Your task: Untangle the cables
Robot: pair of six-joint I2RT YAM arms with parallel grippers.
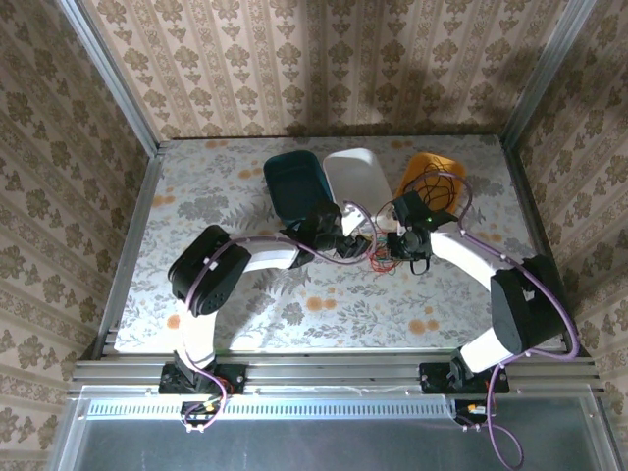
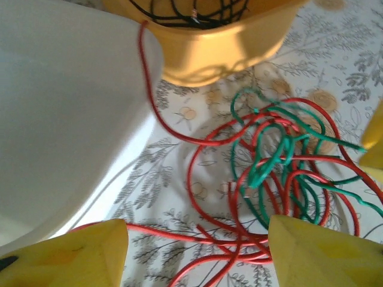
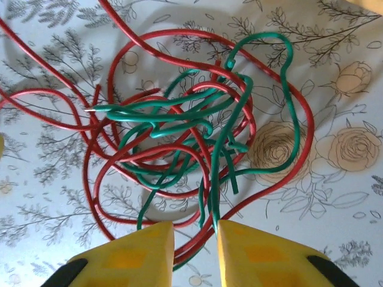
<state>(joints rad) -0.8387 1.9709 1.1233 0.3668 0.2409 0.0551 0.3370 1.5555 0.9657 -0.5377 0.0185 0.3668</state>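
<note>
- The cables (image 3: 179,128) lie as one loose knot of red and green strands, flat on the flowered surface (image 1: 216,186), roughly in the middle of it and just in front of the tubs.
- The green strands bunch at the heart of the knot; the red ones sweep round them in wider loops.
- One red strand (image 2: 143,66) leaves the knot and climbs between the white tub (image 2: 60,119) and the yellow tub (image 2: 221,48), reaching the yellow tub's rim.
- Black cables (image 2: 179,15) are coiled inside the yellow tub, apart from the knot.
- The right pincer (image 3: 195,239) hangs low over the knot's edge, its yellow fingers (image 3: 137,254) drawn close with a narrow gap left. A red and a green strand run into that gap; I cannot tell whether they are pinched.
- The left pincer (image 2: 191,251) sits on the other side of the knot, fingers well apart, with several red strands passing across the space between them. It grips nothing.
- A dark teal tub (image 1: 294,182) stands left of the white one, the three in a row at the far side.
</note>
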